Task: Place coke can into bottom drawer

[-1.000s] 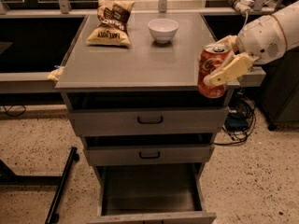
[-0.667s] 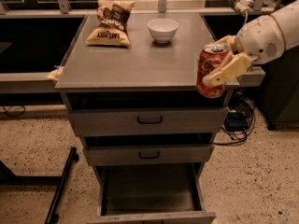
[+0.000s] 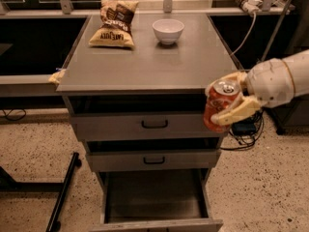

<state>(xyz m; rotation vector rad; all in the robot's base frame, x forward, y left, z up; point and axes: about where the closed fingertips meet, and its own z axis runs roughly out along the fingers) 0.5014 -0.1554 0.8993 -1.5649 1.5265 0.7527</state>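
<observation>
My gripper (image 3: pixel 231 96) comes in from the right and is shut on the coke can (image 3: pixel 218 106), a red can with a silver top. It holds the can upright in the air, just past the cabinet's front right corner, a little above the height of the cabinet top. The bottom drawer (image 3: pixel 154 197) is pulled out below and to the left of the can. Its plain grey inside holds nothing that I can see.
On the grey cabinet top (image 3: pixel 149 62) lie a chip bag (image 3: pixel 114 23) at the back left and a white bowl (image 3: pixel 168 30) at the back middle. Two shut drawers with black handles (image 3: pixel 154 124) sit above. Cables (image 3: pixel 246 129) lie right; a black stand leg (image 3: pixel 63 192) lies left.
My gripper with the can has moved down and slightly forward, from higher up to a little above the height of the cabinet top.
</observation>
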